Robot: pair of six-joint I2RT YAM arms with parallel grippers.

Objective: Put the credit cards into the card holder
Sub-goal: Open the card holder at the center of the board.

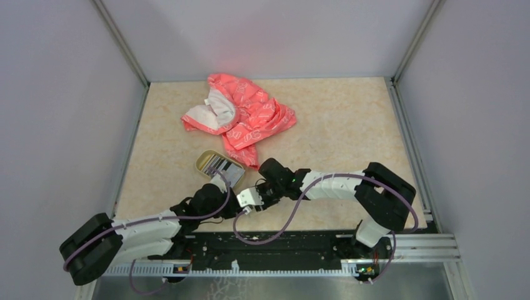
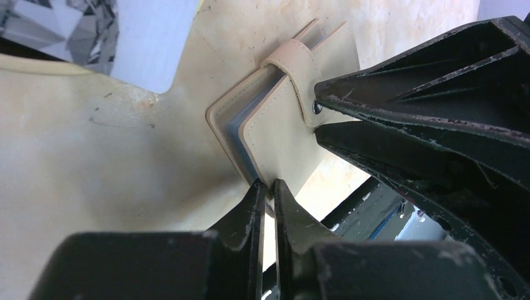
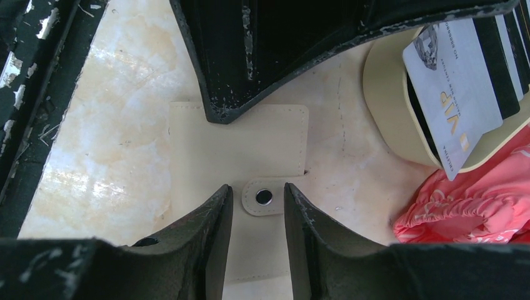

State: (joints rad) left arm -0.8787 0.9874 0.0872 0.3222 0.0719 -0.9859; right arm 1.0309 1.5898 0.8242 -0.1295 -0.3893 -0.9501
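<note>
Closely, left fingers (image 2: 250, 215) are pinching one edge of the card holder (image 2: 281, 144); right fingers (image 3: 209, 231), spread, are straddling its snap tab (image 3: 263, 197) opposite, while the credit cards (image 3: 462, 87) are lying in the dish (image 3: 387, 119) just beyond.

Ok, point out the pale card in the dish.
The white card printed VIP; the other cards in the dish are dark with pale stripes.

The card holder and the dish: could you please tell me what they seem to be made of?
The card holder looks like matte beige leather or faux leather, with stitched edges; its snap looks like shiny metal. The dish is probably thin metal with a pale gold finish, judging by its smooth rounded rim, though plastic is possible.
</note>
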